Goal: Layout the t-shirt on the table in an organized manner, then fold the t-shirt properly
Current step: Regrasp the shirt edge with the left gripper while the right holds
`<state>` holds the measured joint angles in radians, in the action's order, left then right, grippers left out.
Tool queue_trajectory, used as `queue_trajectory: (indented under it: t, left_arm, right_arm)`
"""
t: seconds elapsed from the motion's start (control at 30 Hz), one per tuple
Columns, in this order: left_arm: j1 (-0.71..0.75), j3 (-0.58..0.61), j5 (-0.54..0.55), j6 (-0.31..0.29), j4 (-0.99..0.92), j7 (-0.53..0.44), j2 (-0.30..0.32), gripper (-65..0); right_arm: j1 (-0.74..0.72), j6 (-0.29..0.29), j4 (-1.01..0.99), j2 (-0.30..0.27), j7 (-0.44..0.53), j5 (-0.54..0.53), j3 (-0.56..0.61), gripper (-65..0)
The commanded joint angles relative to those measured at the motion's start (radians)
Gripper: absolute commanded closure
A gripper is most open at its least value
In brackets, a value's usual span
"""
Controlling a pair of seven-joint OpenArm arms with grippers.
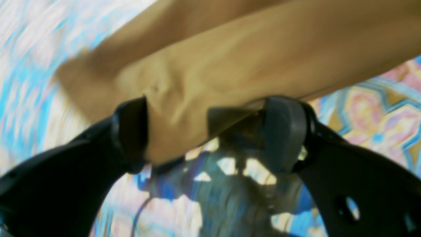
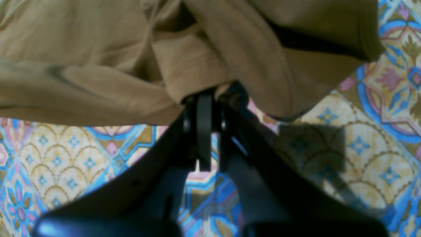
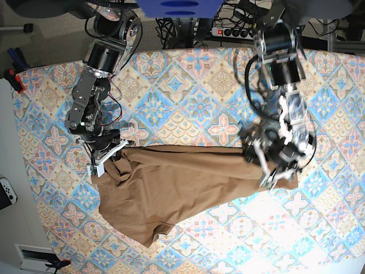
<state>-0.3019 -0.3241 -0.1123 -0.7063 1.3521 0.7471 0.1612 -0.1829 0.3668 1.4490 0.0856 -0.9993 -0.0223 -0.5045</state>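
Note:
The tan-brown t-shirt (image 3: pixel 171 188) lies rumpled on the table (image 3: pixel 194 97), its top edge stretched in a line between the two grippers. My right gripper (image 3: pixel 105 154) is shut on the shirt's left end; in the right wrist view its fingers (image 2: pixel 204 108) pinch bunched cloth (image 2: pixel 98 65). My left gripper (image 3: pixel 274 165) is at the shirt's right end. The blurred left wrist view shows this gripper (image 1: pixel 209 131) open wide, with a corner of the shirt (image 1: pixel 230 65) lying between the fingers against one pad.
Patterned tablecloth (image 2: pixel 361 148) shows under both grippers. The cloth runs to the top of the base view. A white object (image 3: pixel 7 194) lies on the floor off the left edge.

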Motion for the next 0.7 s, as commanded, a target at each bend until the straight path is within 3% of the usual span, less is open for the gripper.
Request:
queue_trajectory:
  t: [0.0,0.23,0.33,0.43,0.67]
  left_arm:
    - [-0.052,0.006,0.004,0.008,-0.027,-0.019,0.013,-49.7]
    - [-0.265,0.010,0.000,0.008,-0.219,-0.024,-0.007,-49.7]
    - [-0.319,0.015,-0.002,0.008,-0.303,-0.097,-0.009,-49.7]
    - [-0.343,0.016,-0.003,0.008,-0.388,-0.176,-0.009,-49.7]
    - [-0.337,0.007,0.006,0.008,-0.397,-0.232,-0.001,-49.7]
  right_arm:
    - [-0.022,0.004,0.019,-0.004,0.020,-0.014,0.002,0.0]
    - [-0.023,0.004,0.019,-0.004,0.020,-0.014,0.002,0.0]
    - [-0.023,0.004,0.019,-0.004,0.020,-0.014,0.000,0.0]
    - [-0.023,0.004,0.019,-0.004,0.020,-0.014,0.000,0.0]
    - [-0.023,0.004,0.019,-0.004,0.020,-0.014,0.000,0.0]
